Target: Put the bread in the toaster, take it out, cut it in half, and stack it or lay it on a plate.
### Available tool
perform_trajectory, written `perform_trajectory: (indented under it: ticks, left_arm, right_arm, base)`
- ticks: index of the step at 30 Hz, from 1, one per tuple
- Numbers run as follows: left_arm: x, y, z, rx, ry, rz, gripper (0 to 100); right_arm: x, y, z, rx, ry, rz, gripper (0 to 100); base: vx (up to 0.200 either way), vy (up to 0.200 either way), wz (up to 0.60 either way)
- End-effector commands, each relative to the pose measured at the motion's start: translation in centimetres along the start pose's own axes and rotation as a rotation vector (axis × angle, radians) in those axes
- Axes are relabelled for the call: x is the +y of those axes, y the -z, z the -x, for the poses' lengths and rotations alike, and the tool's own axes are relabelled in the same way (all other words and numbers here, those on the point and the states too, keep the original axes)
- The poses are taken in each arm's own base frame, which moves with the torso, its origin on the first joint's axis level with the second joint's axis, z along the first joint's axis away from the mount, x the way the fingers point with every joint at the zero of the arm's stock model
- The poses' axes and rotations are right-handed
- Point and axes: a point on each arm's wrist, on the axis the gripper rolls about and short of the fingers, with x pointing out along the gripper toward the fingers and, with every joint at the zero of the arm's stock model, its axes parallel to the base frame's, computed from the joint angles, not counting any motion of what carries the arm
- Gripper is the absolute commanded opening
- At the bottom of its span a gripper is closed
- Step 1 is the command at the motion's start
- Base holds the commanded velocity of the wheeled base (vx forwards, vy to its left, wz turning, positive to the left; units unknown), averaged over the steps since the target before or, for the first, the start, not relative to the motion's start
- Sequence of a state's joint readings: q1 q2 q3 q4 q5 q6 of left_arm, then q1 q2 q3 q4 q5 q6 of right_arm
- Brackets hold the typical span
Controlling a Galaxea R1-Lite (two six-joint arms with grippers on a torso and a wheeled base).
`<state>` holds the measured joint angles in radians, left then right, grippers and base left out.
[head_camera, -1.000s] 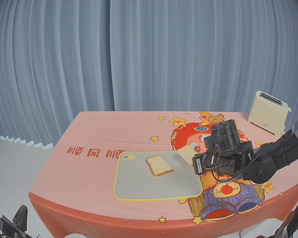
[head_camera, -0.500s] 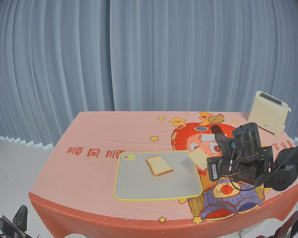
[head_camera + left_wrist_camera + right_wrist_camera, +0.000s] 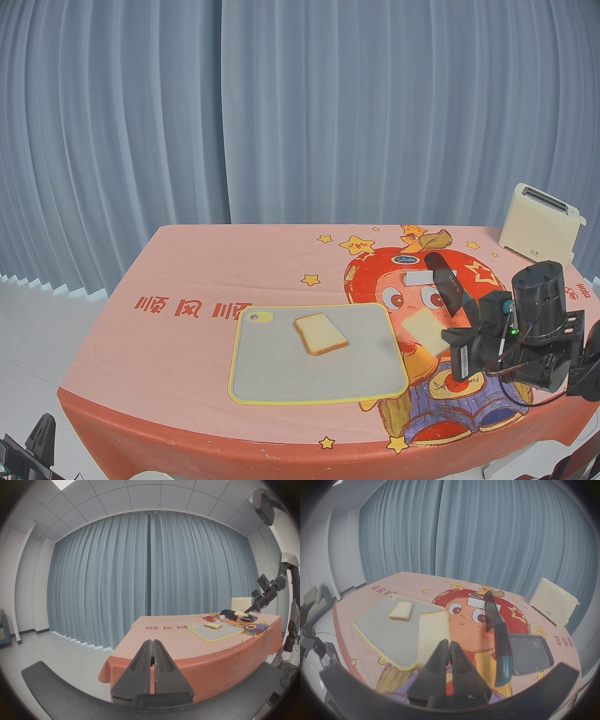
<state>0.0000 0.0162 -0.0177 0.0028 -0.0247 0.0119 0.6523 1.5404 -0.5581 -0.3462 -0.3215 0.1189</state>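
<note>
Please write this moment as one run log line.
right gripper: shut on bread half | left gripper: shut | second bread half: on cutting board

I see a blue-grey pleated curtain (image 3: 300, 106) across twelve o'clock behind the pink-clothed table (image 3: 206, 269), pale tiled floor (image 3: 31, 350) at nine o'clock, a white wall (image 3: 25, 583), and a panelled ceiling (image 3: 150, 495) with one lit panel (image 3: 62, 482).

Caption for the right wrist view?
Right claw shut on a bread half; second half lies on the cutting board.
</note>
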Motion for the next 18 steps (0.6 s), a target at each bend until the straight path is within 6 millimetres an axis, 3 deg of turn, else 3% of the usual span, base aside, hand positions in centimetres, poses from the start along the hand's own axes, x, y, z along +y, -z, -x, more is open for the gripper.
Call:
perform_trajectory:
  ticks: [1, 18]
  left_arm:
    - [0.0, 0.5, -0.1, 0.008, 0.0, 0.0, 0]
    - [0.0, 0.5, -0.1, 0.008, 0.0, 0.0, 0]
  right_arm:
    - [-0.7, 0.7, 1.9, -0.028, -0.004, -0.013, 0]
    - [-2.4, 4.2, 6.1, -0.075, -0.017, -0.02, 0]
  base:
    - [0.0, 0.0, 0.0]
    - [0.0, 0.0, 0.0]
